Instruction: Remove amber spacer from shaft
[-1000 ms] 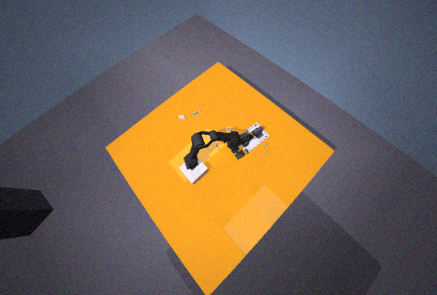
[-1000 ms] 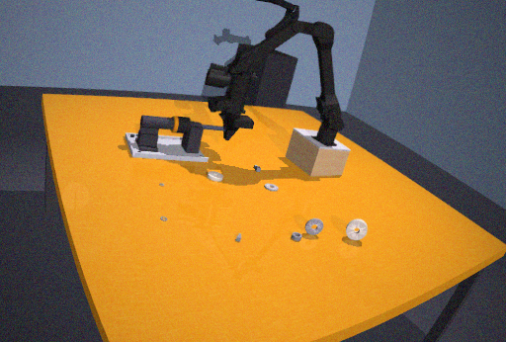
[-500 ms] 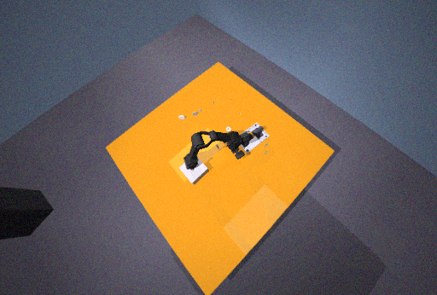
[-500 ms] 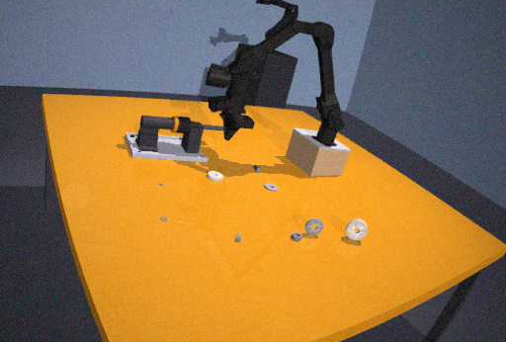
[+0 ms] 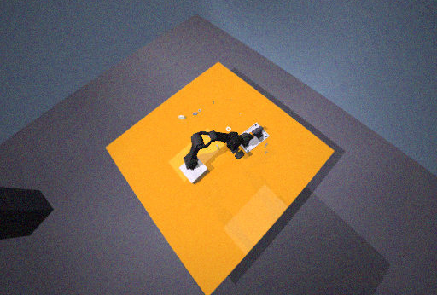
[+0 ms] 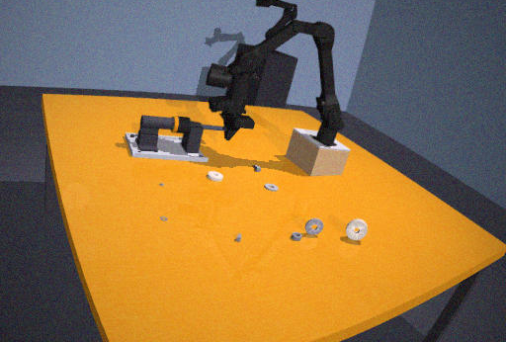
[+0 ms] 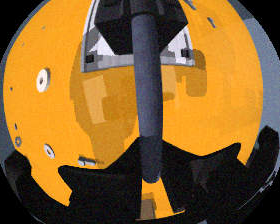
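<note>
White ring (image 5: 228, 129) (image 6: 214, 176) (image 7: 43, 80) lying near the housing block (image 5: 246, 138) (image 6: 193, 136), off the shaft's line! Gripper (image 5: 235, 141) (image 6: 231, 131) (image 7: 145, 140) clenched on the shaft (image 6: 212, 128) (image 7: 148, 90), just outside that block. Amber spacer (image 6: 176, 125) sits up against the block's far side from the gripper: exterior shows it, wrist doesn't.

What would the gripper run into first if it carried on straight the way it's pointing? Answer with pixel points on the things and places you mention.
Probably the orange table top (image 5: 149, 151) (image 6: 198, 279) (image 7: 236, 115): the gripper (image 5: 234, 142) (image 6: 232, 131) (image 7: 145, 140), shut on the shaft (image 6: 213, 128) (image 7: 148, 90), points roughly downward. I can't judge the remaining gap.
</note>
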{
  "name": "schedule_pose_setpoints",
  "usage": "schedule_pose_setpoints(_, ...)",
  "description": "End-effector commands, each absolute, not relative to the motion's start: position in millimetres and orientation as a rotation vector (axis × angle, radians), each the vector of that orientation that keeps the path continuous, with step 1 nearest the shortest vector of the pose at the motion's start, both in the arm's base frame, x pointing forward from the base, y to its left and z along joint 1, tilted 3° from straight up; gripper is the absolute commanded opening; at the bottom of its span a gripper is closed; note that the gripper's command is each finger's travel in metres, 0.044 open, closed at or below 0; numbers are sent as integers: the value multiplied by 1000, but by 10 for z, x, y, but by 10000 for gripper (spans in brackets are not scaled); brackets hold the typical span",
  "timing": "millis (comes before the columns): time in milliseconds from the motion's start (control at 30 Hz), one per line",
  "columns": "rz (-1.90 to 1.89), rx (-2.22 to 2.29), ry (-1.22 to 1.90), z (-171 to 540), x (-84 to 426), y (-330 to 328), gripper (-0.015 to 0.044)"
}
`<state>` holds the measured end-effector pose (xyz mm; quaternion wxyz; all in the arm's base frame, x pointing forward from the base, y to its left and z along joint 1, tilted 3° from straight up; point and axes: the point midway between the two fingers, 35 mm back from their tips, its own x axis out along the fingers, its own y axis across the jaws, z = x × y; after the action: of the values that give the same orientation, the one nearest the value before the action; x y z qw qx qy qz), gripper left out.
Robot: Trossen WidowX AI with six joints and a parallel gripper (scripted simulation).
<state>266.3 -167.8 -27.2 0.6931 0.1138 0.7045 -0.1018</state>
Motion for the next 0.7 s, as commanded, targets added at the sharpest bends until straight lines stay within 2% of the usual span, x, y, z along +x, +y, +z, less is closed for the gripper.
schedule_pose_setpoints(0, -226, 249, 1573, -263, 2656, -1680, 0)
schedule_pose_setpoints(667, -226, 249, 1573, -262, 2640, -1675, 0)
